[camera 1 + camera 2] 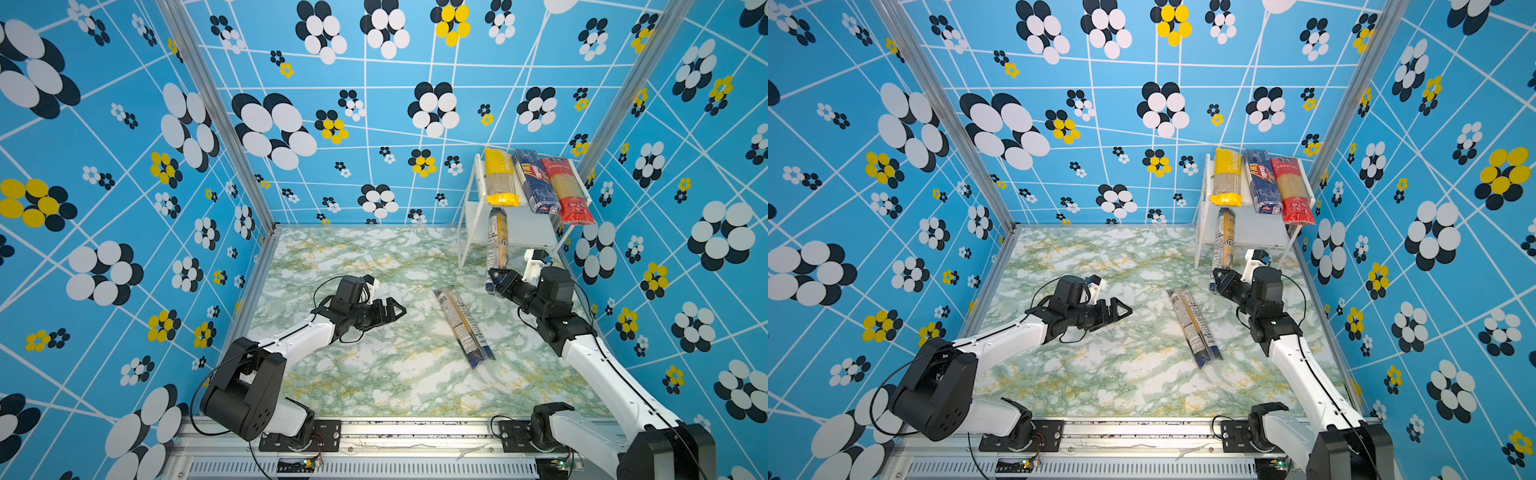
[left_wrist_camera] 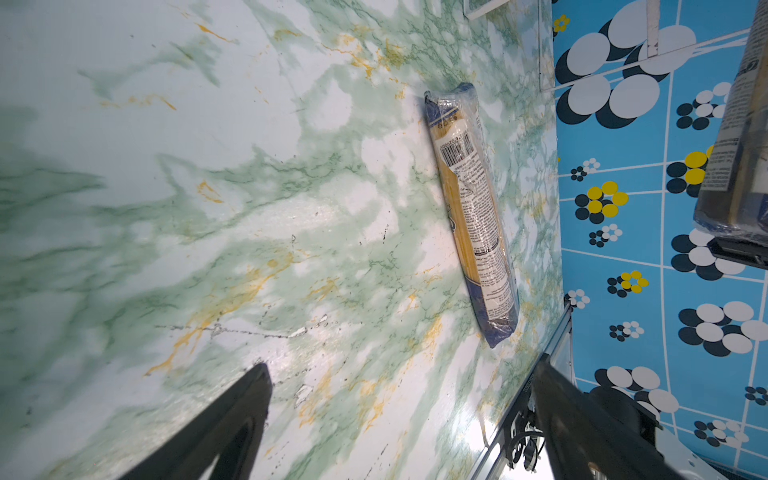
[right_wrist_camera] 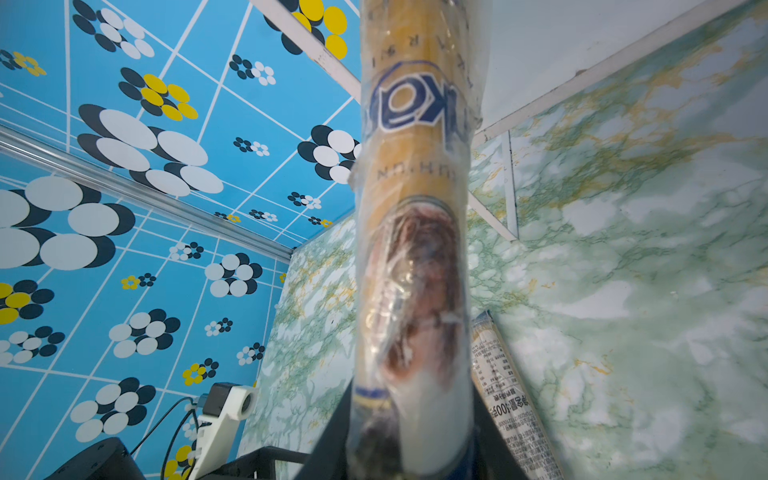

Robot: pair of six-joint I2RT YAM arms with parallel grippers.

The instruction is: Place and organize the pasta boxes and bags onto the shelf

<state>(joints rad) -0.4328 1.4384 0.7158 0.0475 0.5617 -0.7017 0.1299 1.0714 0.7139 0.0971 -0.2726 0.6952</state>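
Right jaws grip a clear pack (image 3: 411,249), logo seemingly visible only wrist-side.

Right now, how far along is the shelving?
Done: yellow spaghetti pack, dark blue Barilla pack and red pack lie on the top board of the white two-tier shelf. In hand: right gripper holds a slim clear spaghetti pack aimed at the lower board. Remaining: the second slim clear pack lies on the marble table near the open left gripper.
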